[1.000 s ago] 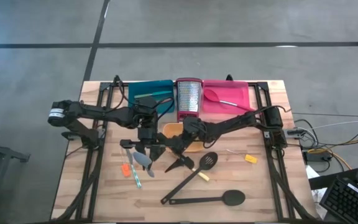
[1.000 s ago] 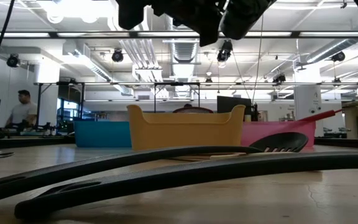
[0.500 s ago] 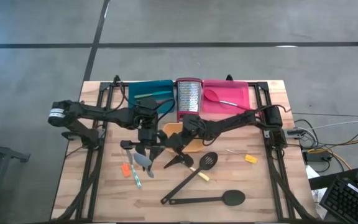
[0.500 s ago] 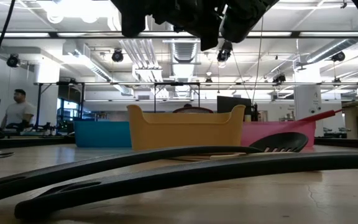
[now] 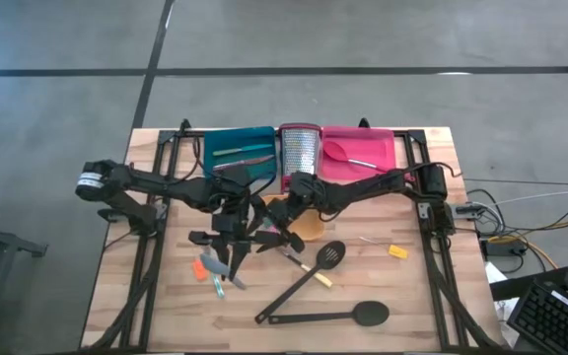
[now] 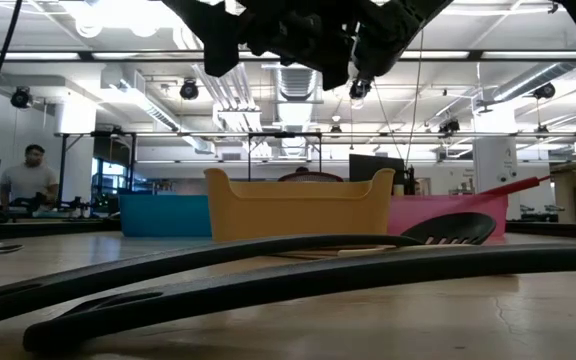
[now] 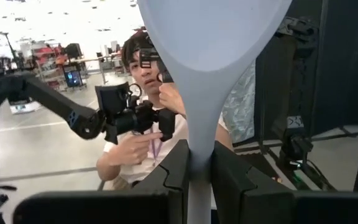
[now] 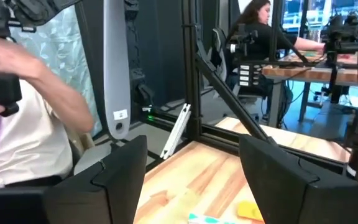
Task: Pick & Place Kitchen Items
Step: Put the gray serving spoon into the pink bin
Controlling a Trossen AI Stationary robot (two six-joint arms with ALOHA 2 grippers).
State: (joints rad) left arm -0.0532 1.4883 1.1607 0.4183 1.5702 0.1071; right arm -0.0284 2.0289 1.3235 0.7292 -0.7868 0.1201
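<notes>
My left gripper [image 5: 227,245] is over the table's middle, shut on a grey spoon [image 7: 213,37]. The spoon's wide bowl fills the top of the left wrist view. Its handle [image 8: 117,74], with a hole at its end, shows in the right wrist view. My right gripper [image 8: 197,168] is open with nothing between its fingers, close beside the left one [image 5: 269,235] and near the handle. A black slotted spatula [image 5: 328,254] and a long black spoon [image 5: 368,314] lie flat on the wood. So do a yellow piece [image 5: 397,251] and small coloured tools [image 5: 210,271]. My left gripper pinches the grey spoon's neck [image 7: 199,155], just below the bowl, between its two fingers [image 7: 173,168]. The fingers reach out level and the spoon runs across them. The spoon is lifted clear of the table, its handle end [image 8: 119,124] free in the air.
A teal tray [image 5: 237,153], an upright steel grater [image 5: 300,153] and a pink tray [image 5: 373,158] with a pink spoon stand along the far edge. An orange tray [image 6: 298,205] sits under the arms. People show beyond the table.
My right gripper has gone a little toward the table's far side, slightly away from the left gripper, and has stayed open. My left gripper has rolled a little with the grey spoon, which is still held clear of the table.
</notes>
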